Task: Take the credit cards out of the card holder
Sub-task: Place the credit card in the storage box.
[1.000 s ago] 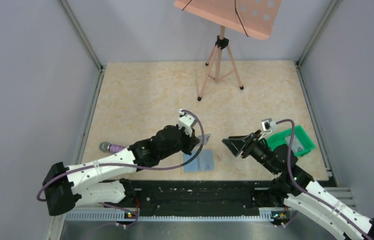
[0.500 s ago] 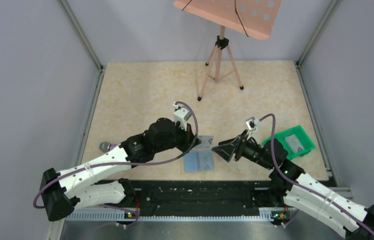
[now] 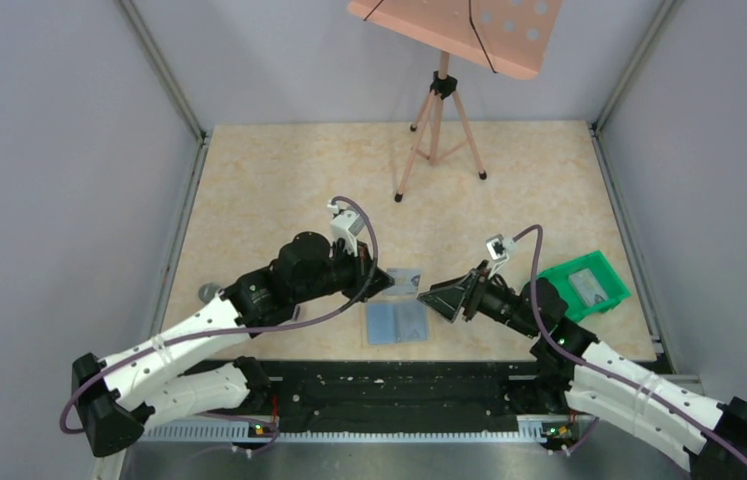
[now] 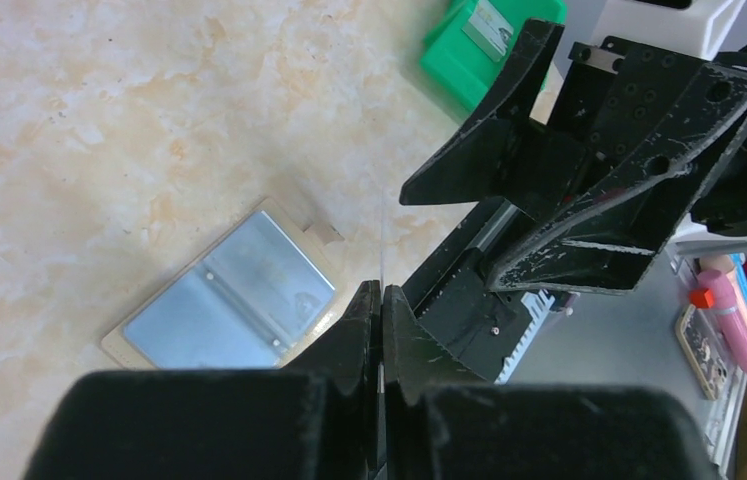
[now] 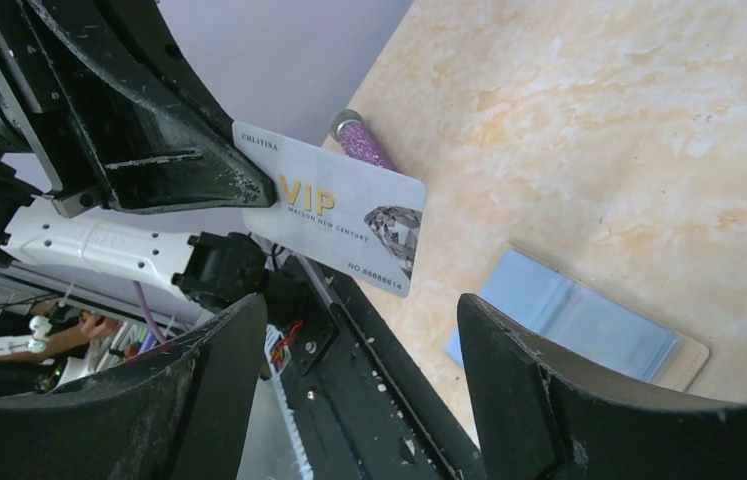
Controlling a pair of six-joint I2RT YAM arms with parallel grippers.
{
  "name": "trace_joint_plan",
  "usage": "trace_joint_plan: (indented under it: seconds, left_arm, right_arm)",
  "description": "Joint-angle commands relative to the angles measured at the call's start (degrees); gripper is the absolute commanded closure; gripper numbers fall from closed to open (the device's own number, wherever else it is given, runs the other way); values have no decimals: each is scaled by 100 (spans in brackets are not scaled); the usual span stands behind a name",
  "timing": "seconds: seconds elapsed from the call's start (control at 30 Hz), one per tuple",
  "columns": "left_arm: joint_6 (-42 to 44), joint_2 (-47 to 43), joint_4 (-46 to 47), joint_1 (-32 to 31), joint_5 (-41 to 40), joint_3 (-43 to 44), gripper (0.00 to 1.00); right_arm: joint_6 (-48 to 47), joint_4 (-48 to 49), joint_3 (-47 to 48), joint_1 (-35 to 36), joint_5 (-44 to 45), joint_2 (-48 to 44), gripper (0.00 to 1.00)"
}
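Has brought the right gripper (image 3: 433, 298) in close, jaws spread wide, facing the left gripper (image 4: 381, 300), clamped shut on a thin, stiff, glossy card (image 5: 339, 205). Looks like a handover. Leaves the holder (image 3: 397, 322) open flat on the marbled table (image 3: 299, 180), blue pockets possibly empty.

Left arm (image 3: 179, 340) and right arm (image 3: 639, 395) alike: white screw-dotted shells low down, bulky black housings above, a purple cable (image 3: 279, 322) looping along each, and scuffed black triangular fingers (image 4: 639, 170), drilled with holes, on the right gripper (image 3: 436, 303).
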Motion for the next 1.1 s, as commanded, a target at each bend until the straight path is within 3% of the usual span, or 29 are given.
trace_joint_plan:
  seconds: [0.0, 0.17, 0.37, 0.6, 0.77, 0.83, 0.93, 1.0, 1.07]
  left_arm:
    - [-202, -203, 149, 31, 246, 112, 100]
    - [-347, -344, 337, 31, 343, 7, 100]
    - [-483, -385, 484, 31, 489, -60, 100]
    - [-702, -433, 778, 31, 571, -305, 100]
    - [-793, -405, 968, 31, 547, -428, 100]
    - [-779, -421, 966, 35, 428, -462, 100]
    - [-743, -438, 845, 45, 241, -453, 86]
    - [-679, -443, 623, 48, -39, -398, 69]
    - [-578, -444, 401, 48, -358, -336, 43]
  right_arm:
    - [202, 800, 77, -52, -161, 241, 30]
    - [284, 1223, 137, -119, -422, 646, 31]
    - [732, 2365, -192, -337, -788, 928, 40]
    - [872, 2707, -313, -452, -1012, 913, 65]
    - [900, 2801, -370, -495, -1073, 779, 99]
    - [927, 2825, -400, -521, -1095, 749, 100]
    - [1022, 2810, -408, -562, -1067, 709, 100]
    - [1111, 2567, -351, -619, -941, 614, 100]
    - [1144, 2088, -220, -674, -608, 441, 100]
